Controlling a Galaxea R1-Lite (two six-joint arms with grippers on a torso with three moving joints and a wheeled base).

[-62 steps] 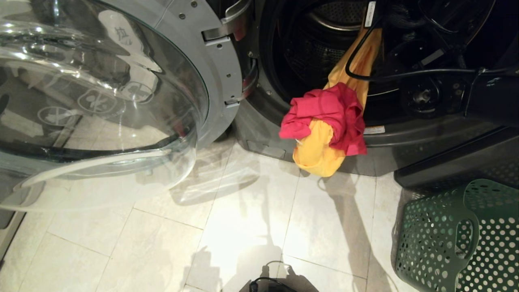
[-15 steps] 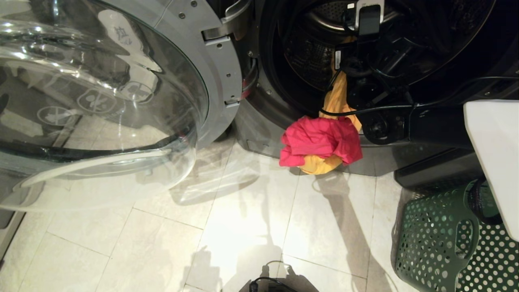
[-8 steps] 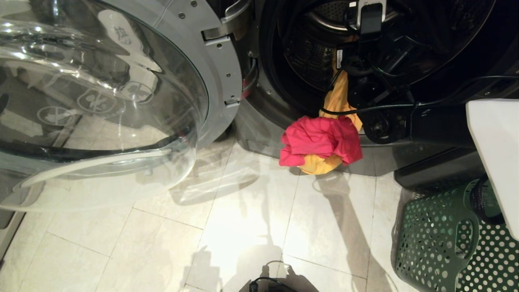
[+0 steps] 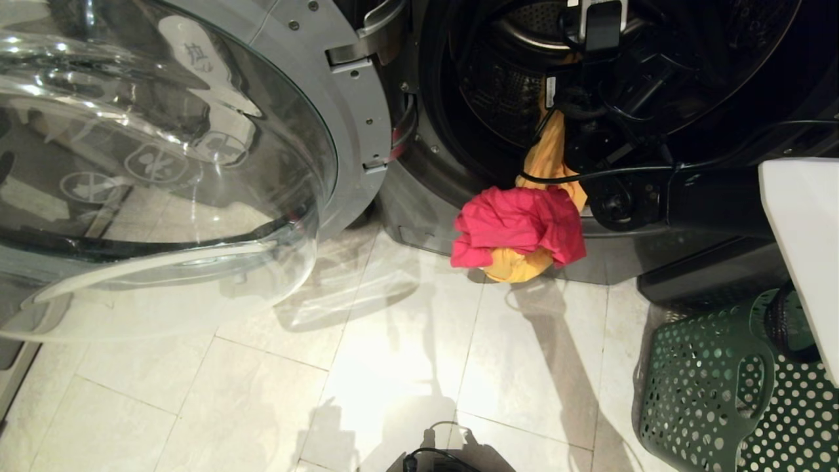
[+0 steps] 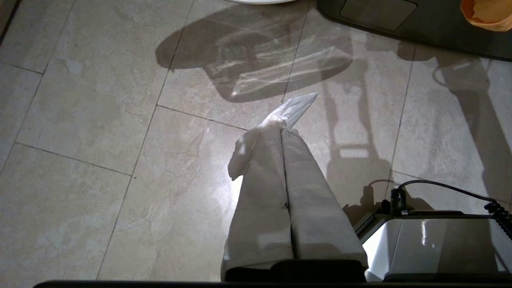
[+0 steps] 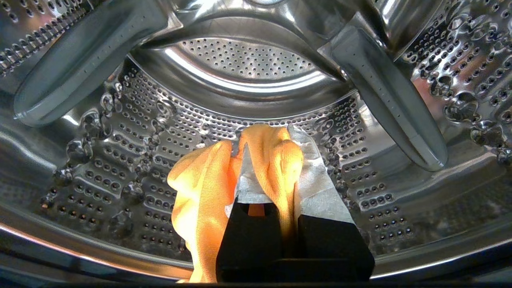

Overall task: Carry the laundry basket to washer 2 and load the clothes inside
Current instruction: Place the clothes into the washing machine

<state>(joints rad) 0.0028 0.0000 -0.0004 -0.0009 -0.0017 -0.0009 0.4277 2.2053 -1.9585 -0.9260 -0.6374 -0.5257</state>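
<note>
Right gripper (image 6: 276,160): clamped on a yellow-orange garment (image 6: 204,192), deep inside the perforated steel drum (image 6: 248,64).
Garment: trails from the claw back out over the washer door opening (image 4: 452,177) and hangs down the dark grey front, a crumpled pink cloth (image 4: 518,226) draped on its lower end just above the pale tiled floor (image 4: 367,367).
Right arm: reaches in from the right, bent at the elbow, wrist in the drum mouth.
Glass door (image 4: 164,164): swung wide open, left.
Laundry basket (image 4: 708,387): dark green, round-holed, oval handle cutout; on the floor at lower right, well apart from the claw.
Left gripper (image 5: 282,132): pressed together, white-wrapped, hanging over bare tiles.
</note>
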